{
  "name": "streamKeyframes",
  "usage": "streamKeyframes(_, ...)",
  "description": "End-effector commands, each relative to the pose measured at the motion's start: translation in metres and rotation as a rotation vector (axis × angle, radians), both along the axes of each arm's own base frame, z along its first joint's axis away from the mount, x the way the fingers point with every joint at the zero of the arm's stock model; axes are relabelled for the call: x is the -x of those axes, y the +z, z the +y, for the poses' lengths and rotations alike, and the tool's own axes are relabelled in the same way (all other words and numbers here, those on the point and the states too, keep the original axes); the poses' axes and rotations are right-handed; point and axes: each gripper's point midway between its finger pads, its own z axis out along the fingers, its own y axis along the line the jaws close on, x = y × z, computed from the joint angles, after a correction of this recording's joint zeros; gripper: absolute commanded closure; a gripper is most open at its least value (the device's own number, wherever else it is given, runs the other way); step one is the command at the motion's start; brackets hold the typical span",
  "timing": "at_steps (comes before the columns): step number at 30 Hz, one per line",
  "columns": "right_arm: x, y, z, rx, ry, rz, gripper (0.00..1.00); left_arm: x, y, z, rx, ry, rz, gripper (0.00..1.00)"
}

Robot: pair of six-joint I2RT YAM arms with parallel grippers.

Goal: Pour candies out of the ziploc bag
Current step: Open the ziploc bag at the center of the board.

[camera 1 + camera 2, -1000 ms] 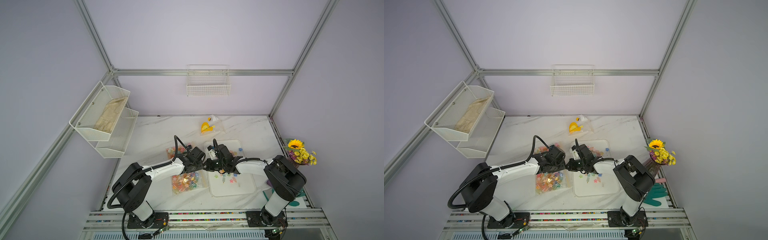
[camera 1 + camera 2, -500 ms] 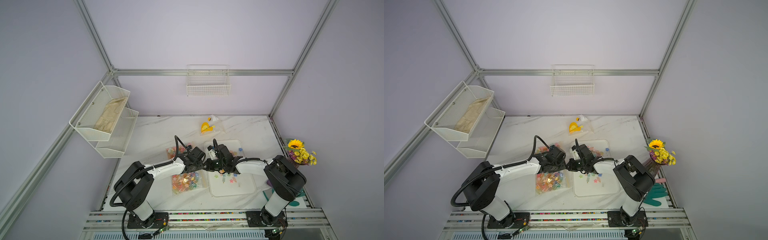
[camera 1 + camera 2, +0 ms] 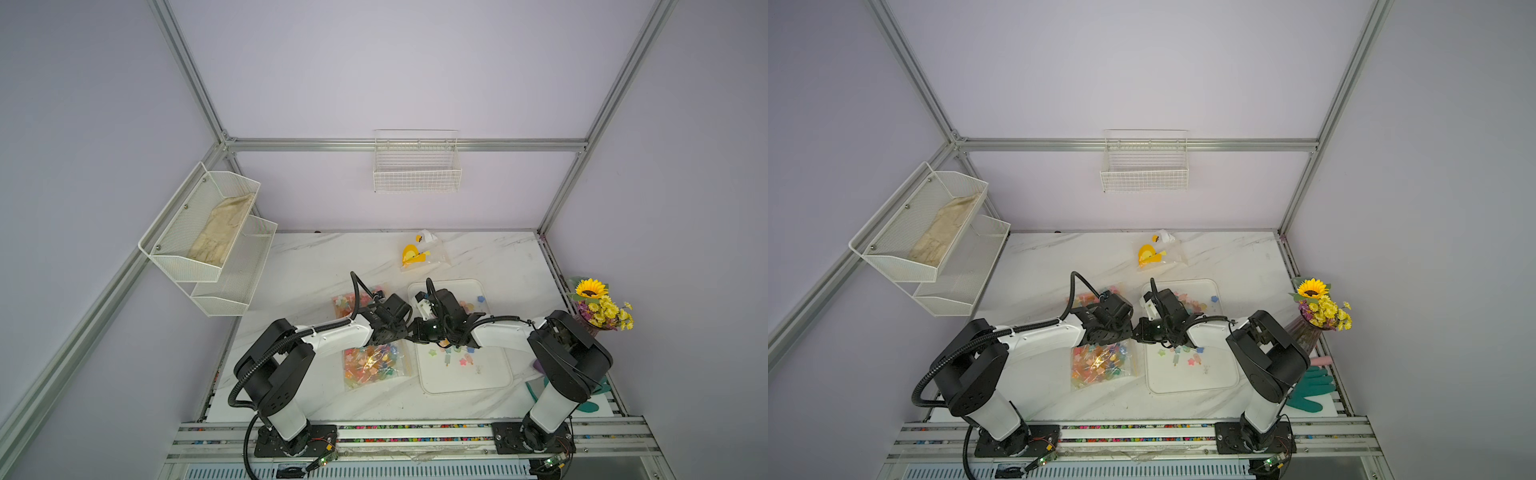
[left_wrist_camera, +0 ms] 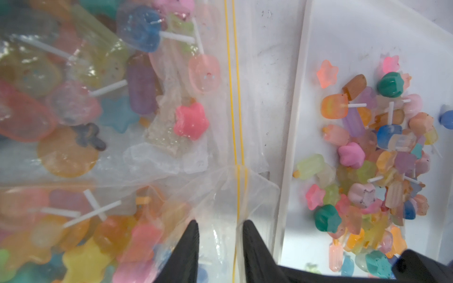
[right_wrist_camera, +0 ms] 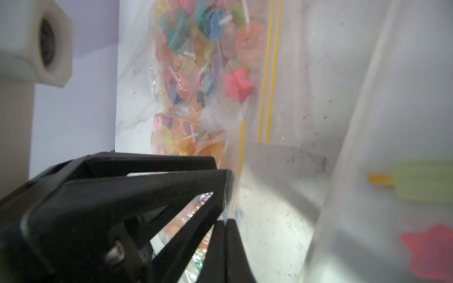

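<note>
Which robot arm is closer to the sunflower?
Right. The right arm stands just beside the sunflower bouquet; the left arm is on the far side of the tray.

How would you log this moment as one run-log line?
left gripper: open, astride ziploc bag edge | right gripper: shut on same bag | candies: some on tray

On the tabletop (image 3: 316, 257) a tray (image 3: 465, 382) lies right of centre with loose candies (image 3: 462, 361) on it. Just left of the tray lies a ziploc bag (image 3: 374, 365) with candies in it; a second bag (image 3: 343, 301) lies behind that one. A packet (image 3: 419, 254) lies farther back, flowers (image 3: 598, 305) at the right edge.
</note>
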Motion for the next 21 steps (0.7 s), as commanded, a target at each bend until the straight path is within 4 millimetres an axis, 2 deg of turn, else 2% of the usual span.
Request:
streamKeyframes(1,-0.001,0.009,0.006,-0.025,0.018,-0.034,1.0,-0.015,0.018,-0.014,0.046,-0.001,-0.042,0.79)
streamKeyframes(10,-0.002,0.004,0.005,-0.005,0.007,-0.024,1.0,-0.014,0.02,-0.016,0.057,-0.014,-0.038,1.0)
streamKeyframes(21,-0.012,-0.018,-0.012,0.12,-0.086,0.002,1.0,0.0,0.024,0.004,0.016,-0.003,-0.036,1.0)
